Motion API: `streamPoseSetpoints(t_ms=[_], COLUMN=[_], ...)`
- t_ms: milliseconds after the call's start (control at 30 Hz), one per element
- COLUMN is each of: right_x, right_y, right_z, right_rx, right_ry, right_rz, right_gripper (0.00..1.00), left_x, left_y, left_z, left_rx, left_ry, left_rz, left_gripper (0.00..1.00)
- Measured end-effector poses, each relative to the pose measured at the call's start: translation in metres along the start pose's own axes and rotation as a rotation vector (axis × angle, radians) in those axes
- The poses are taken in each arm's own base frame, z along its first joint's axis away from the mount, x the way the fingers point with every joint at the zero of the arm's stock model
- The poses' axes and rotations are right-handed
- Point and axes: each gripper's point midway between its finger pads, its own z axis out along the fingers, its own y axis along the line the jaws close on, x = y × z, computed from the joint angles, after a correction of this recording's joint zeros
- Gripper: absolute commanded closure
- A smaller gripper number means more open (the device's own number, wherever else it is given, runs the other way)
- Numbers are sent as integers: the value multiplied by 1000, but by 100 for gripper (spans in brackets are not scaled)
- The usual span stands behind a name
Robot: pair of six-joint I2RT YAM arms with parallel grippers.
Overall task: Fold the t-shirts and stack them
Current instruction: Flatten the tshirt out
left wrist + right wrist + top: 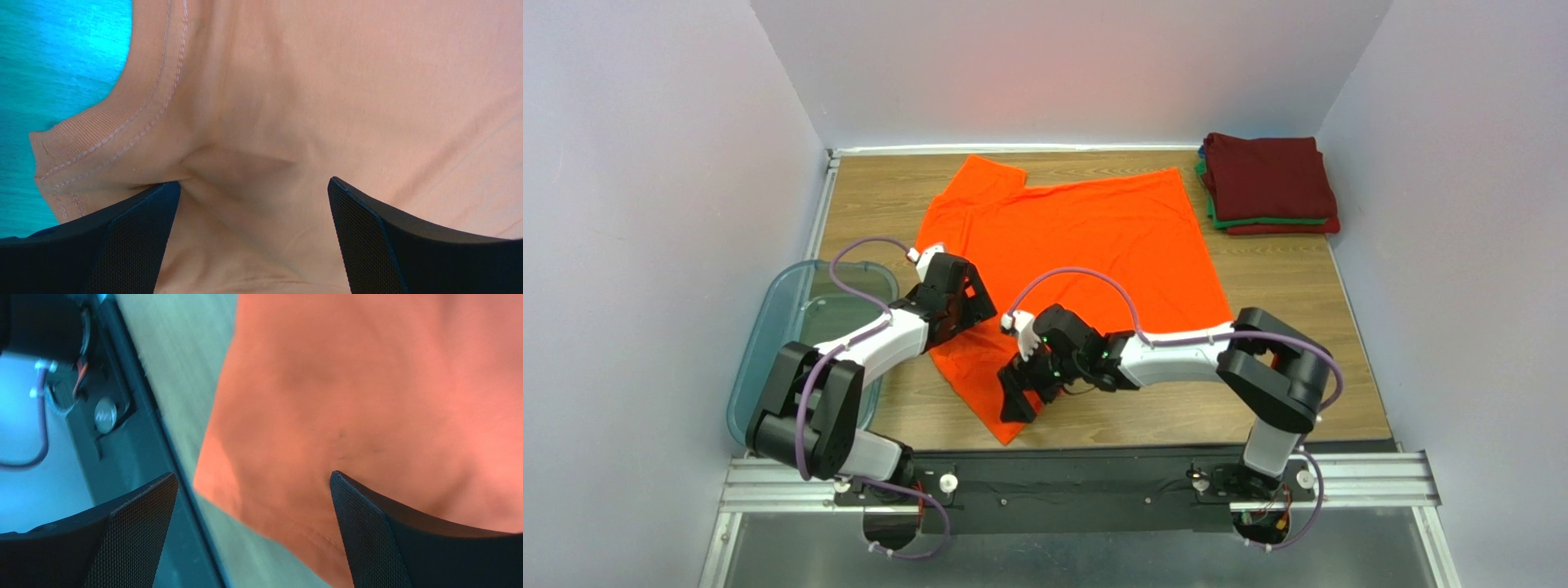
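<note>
The orange t-shirt (1100, 245) lies spread across the middle of the table, with a sleeve at the near edge. My left gripper (967, 294) is open over the shirt's left side; in the left wrist view its jaws stand wide apart over the cloth (307, 110) by the ribbed collar (80, 147). My right gripper (1020, 398) is open over the near sleeve corner; in the right wrist view the sleeve hem (288, 520) lies between the spread jaws. A folded stack of maroon, green and red t-shirts (1269, 184) sits at the far right.
A translucent blue-grey plastic bin (787, 325) stands at the table's left edge beside the left arm. The metal rail (1087, 480) carrying the arm bases runs along the near edge and also shows in the right wrist view (129, 435). Grey walls enclose the table.
</note>
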Motion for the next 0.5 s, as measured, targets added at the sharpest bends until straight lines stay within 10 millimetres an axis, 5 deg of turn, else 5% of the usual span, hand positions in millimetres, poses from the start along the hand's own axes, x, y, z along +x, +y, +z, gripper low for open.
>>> streamPoseSetpoints(t_ms=[300, 400, 500], right_x=[48, 47, 25], right_y=[46, 50, 50], right_z=[-21, -30, -43], right_rx=[-50, -37, 10], right_ry=[71, 57, -25], right_rz=[38, 58, 73], right_gripper=[0, 0, 0], left_x=[-6, -5, -4], left_y=[-3, -1, 0], left_z=[5, 4, 1], left_rx=[-15, -22, -27], left_ry=[0, 6, 12], left_rz=[3, 4, 6], left_gripper=[2, 2, 2])
